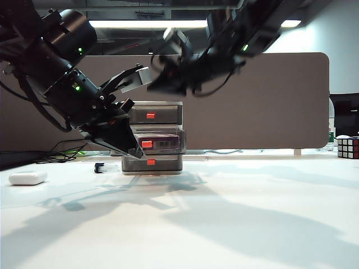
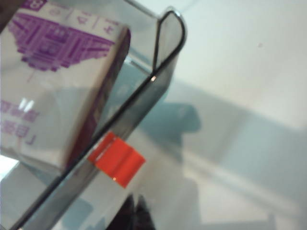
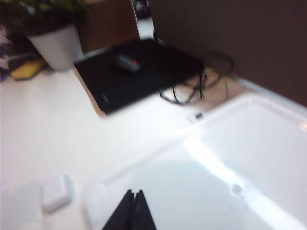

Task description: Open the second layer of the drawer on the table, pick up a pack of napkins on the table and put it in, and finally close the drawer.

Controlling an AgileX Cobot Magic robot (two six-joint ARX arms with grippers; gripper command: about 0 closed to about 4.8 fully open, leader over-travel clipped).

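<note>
Napkins, the pack of napkins [image 2: 53, 81] in its purple and white wrapper, lay inside the second layer [image 1: 162, 144] of the drawer [image 1: 152, 137], close against that layer's smoky front wall. The second layer stood pulled out a little past the drawers above and below it, its red-orange tab [image 2: 116, 159] facing forward. The left hand [image 1: 134, 150] hung at the front left corner of the drawer, its tips pressed together and gripping nothing, just beside the tab. The right hand [image 3: 133, 211] hovered above the drawer's top, clear of it, its fingers likewise pinched together and empty. In front of the drawer the worktop [image 1: 224, 224] lay bare and wide, crossed only by the arms' shadows. Left of the drawer, well apart, sat a small rounded white case [image 1: 27, 178], and a small dark clip [image 1: 99, 167] lay near the drawer's left foot. Far to the right of the drawer stood a puzzle cube [image 1: 348, 147]. Behind the drawer ran a grey partition [image 1: 269, 101].
</note>
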